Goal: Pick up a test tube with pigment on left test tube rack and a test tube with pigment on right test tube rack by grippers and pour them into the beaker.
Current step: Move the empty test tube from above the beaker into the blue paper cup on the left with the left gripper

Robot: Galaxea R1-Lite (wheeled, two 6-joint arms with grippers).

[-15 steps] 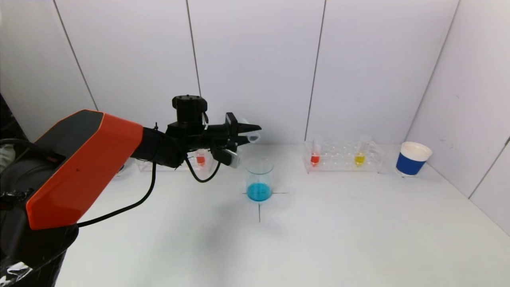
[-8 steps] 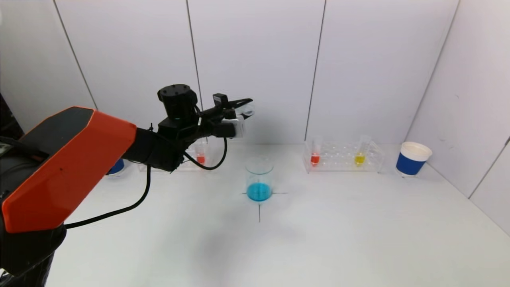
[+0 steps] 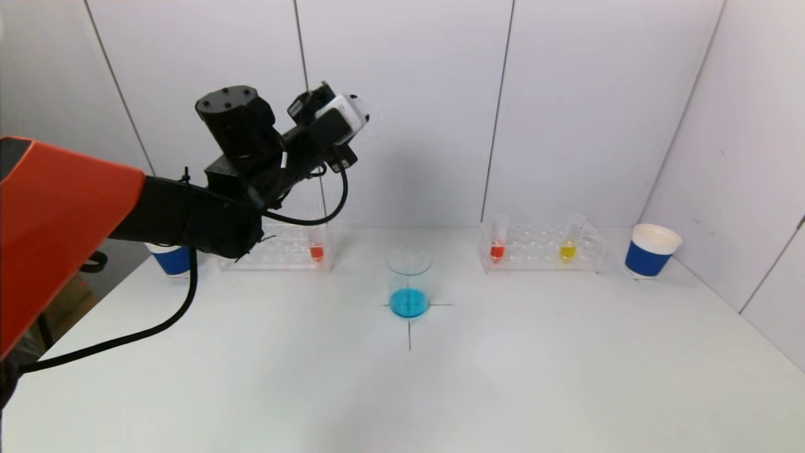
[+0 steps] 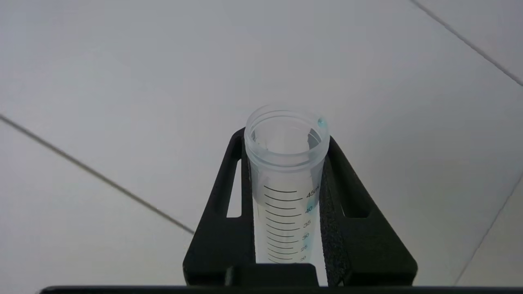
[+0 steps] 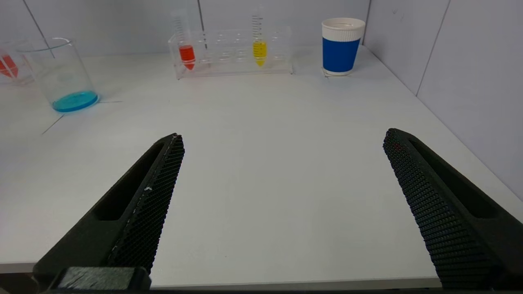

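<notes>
Orange left arm raised, tool [image 4: 286, 204] clamping emptied test tube [image 4: 286, 179]; right tool [image 5: 282, 204] wide, low over table [image 5: 265, 134].

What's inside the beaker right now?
The beaker holds a shallow layer of blue liquid at the bottom; the rest is empty. The left gripper grips a drained test tube raised away from it.

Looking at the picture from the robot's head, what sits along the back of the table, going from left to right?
Blue paper cup → left rack with a red tube → glass beaker → right rack with a red tube, then a yellow tube → second blue paper cup.
</notes>
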